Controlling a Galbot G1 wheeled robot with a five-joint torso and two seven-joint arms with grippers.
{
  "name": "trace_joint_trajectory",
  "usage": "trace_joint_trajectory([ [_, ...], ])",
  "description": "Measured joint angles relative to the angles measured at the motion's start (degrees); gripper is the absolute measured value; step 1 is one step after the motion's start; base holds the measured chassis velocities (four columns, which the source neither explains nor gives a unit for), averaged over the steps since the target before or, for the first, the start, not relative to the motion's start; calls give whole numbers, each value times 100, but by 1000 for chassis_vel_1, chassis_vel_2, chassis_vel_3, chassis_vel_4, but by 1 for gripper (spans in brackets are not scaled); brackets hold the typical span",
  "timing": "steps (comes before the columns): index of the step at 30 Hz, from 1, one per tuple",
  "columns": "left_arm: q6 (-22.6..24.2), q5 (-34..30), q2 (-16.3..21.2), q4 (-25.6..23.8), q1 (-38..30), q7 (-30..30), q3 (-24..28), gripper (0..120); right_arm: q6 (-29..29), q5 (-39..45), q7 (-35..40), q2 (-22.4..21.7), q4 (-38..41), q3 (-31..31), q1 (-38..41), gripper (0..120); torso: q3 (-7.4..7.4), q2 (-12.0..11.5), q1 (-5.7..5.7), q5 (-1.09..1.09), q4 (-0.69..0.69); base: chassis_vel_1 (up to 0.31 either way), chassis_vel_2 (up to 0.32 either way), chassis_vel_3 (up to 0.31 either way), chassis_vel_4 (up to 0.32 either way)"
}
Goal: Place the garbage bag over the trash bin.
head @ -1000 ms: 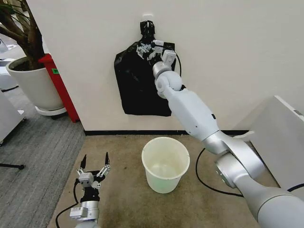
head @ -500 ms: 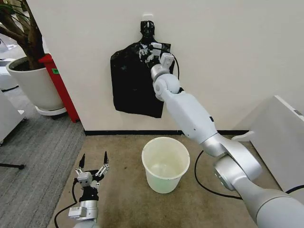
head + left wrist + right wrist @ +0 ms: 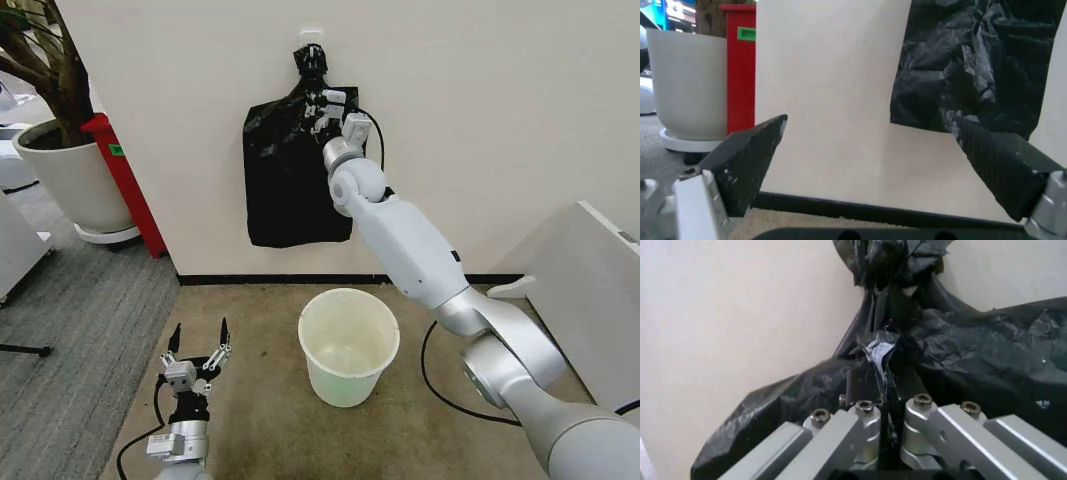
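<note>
A flat black plastic bundle (image 3: pixel 295 175) hangs on the wall from its knotted top (image 3: pixel 311 58). My right gripper (image 3: pixel 322 108) reaches up to it just below the knot. In the right wrist view, this gripper (image 3: pixel 881 385) is shut on a thin glossy fold of the front layer, the garbage bag (image 3: pixel 878 347), which lies against the bundle. The cream-white trash bin (image 3: pixel 345 385) stands upright on the floor below, its mouth bare. My left gripper (image 3: pixel 198 343) is low, to the left of the bin, open with nothing between its fingers (image 3: pixel 753 155).
A large white plant pot (image 3: pixel 70 175) and a red stand (image 3: pixel 125 180) are at the left by the wall corner. A pale cabinet (image 3: pixel 590 290) stands at the right. A black cable (image 3: pixel 440 385) loops on the carpet right of the bin.
The hanging black plastic swung left with my right gripper, then came back right and now hangs narrower. The left arm and the bin have not moved.
</note>
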Motion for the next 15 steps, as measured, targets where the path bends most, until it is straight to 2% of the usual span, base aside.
trace_joint_trajectory([
  [15,1,4,-4,8,5,-4,-3,97,-537,-213,287,-155,483,-136,-368,0,0,0,0,0,0,0,0,0,0],
])
